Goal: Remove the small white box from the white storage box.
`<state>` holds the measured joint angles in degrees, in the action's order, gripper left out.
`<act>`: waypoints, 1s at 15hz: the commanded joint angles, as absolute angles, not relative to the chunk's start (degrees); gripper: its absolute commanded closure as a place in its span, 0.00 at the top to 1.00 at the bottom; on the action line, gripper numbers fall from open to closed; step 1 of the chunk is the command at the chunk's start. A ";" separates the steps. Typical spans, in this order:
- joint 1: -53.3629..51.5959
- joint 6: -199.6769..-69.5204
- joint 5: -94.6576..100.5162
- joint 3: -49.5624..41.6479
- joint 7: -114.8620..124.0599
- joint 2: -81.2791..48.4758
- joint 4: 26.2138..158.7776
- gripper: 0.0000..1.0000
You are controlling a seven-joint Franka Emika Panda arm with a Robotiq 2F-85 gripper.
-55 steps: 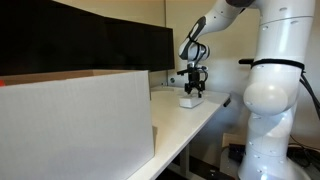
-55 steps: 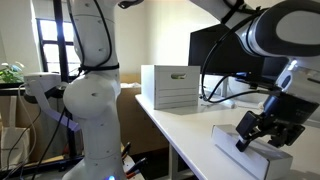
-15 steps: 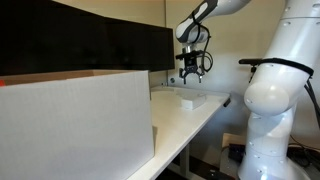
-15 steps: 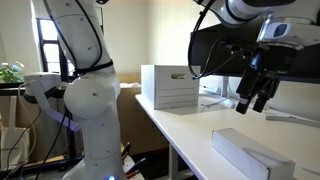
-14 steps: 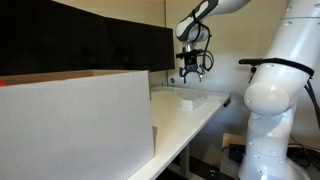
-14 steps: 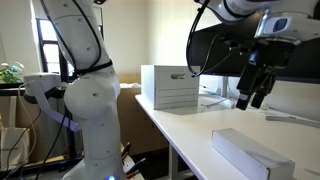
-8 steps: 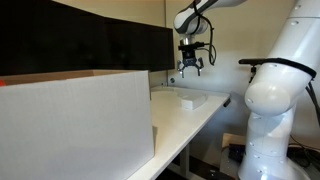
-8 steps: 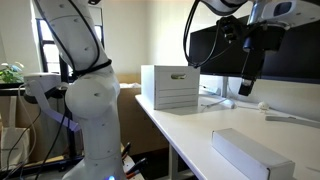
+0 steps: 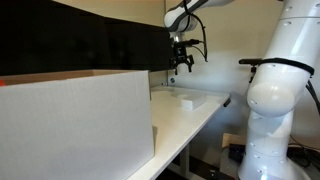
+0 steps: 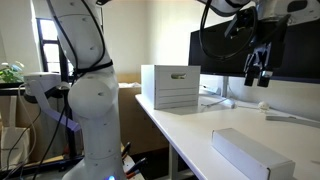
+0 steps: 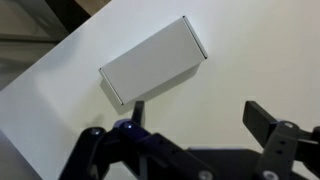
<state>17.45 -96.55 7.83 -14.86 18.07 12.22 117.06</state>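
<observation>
The white storage box stands at left. The small white box lies flat on the table, well apart from it, already out. The gripper hangs above, jaws spread and empty. The small box looks light, stiff and smooth, best pinched across its short width at mid-length.
</observation>
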 commanded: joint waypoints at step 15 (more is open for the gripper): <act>13.81 -96.43 9.50 -14.14 -5.46 2.83 104.30 1.00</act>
